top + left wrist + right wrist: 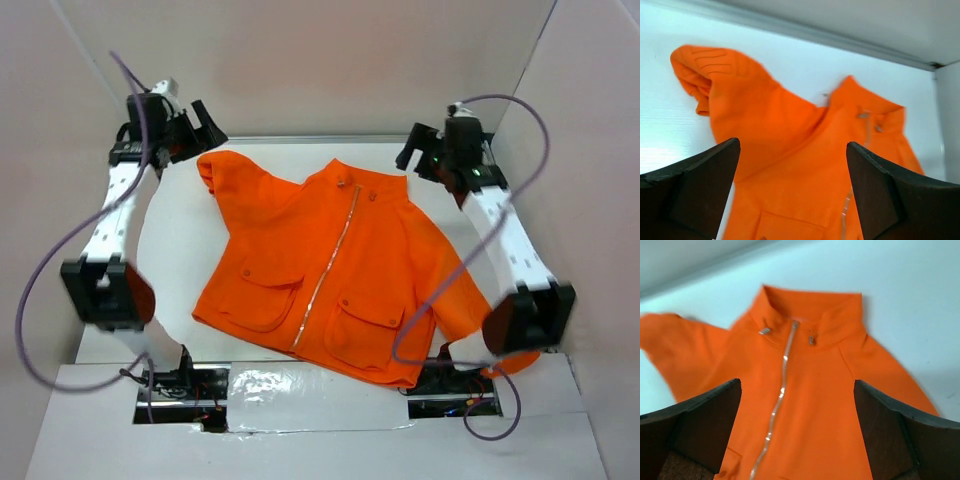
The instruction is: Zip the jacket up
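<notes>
Left claw [792, 143] and right claw [797, 382] both hang wide open and empty, with the jacket [372, 262] zipper [784, 365] running lengthwise left of centre in the right one's view, so it looks nearer.

The jacket [270, 215] is matt orange cloth with a glinting silver metal zipper [327, 262]; the white desk [175, 250] looks smooth and faintly glossy, with crinkled shiny film [300, 385] at its near edge.
</notes>
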`<state>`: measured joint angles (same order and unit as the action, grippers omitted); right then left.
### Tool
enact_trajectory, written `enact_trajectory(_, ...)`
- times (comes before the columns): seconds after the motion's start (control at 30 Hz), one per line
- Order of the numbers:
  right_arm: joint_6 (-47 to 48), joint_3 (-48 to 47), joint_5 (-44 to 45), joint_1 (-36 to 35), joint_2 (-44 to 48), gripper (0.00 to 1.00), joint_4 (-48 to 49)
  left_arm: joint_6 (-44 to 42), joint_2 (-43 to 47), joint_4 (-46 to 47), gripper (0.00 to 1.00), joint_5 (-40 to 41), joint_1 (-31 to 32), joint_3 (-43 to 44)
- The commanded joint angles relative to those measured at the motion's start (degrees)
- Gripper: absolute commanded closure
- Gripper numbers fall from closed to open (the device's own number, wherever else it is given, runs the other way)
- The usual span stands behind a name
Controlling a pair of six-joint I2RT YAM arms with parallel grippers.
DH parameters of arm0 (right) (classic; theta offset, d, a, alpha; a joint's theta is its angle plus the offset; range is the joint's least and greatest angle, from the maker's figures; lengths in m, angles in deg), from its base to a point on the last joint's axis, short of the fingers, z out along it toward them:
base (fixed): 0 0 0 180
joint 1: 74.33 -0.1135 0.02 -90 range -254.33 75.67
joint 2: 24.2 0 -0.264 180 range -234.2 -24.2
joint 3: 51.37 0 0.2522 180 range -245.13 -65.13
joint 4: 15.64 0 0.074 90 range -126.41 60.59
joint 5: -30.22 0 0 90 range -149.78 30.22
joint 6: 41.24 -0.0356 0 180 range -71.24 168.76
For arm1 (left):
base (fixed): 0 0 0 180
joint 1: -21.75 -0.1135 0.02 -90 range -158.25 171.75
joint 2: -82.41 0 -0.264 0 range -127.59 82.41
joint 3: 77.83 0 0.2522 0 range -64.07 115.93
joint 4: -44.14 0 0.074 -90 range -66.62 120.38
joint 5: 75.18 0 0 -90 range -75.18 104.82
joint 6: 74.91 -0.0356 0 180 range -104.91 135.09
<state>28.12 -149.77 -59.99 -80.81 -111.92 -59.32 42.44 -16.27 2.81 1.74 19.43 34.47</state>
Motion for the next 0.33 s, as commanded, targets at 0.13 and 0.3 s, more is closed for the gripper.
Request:
enact_trajectory(0.13, -8.4, 22.7, 6.6, 0.0, 31.4, 0.0, 7.6, 3.8, 29.6, -0.1, 0.01, -2.6, 5.6, -23.8)
enact_trajectory(0.3, -8.1, 30.9, 9.4, -0.5, 46.7, 0.0, 5.6, 7.9, 43.0, -1.3, 0.01, -1.8, 7.4, -32.2)
